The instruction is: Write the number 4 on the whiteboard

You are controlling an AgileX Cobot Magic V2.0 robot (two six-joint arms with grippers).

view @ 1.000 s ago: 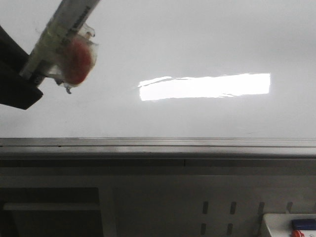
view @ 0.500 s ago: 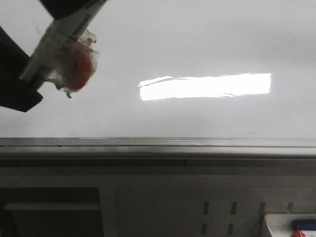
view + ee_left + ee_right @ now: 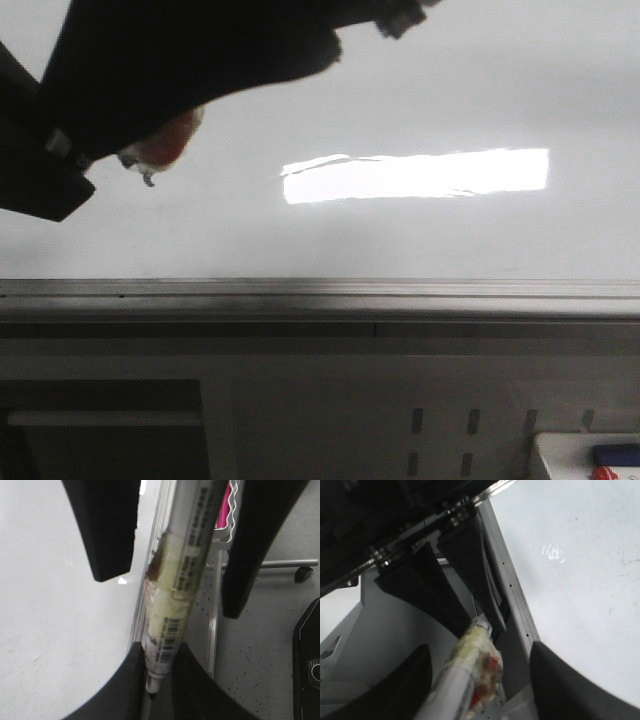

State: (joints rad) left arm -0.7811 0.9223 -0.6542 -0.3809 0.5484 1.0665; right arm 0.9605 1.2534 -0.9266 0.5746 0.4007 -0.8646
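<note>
From where I'm standing, the left end effector (image 3: 172, 585) is hanging spread wide around the taped marker (image 3: 172, 605), not clamping it. The right end effector (image 3: 475, 677) is flanking the same marker, its grip impossible to tell. Behind them the whiteboard (image 3: 420, 90) is lying unmarked (no number 4 yet). If neither is really gripping, the marker could be slipping away mid-handover.

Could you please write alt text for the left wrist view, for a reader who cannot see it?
A taped marker pen runs lengthwise between the open left gripper fingers, its tip pinched by dark fingers at the far end. The whiteboard lies alongside, blank here.
</note>
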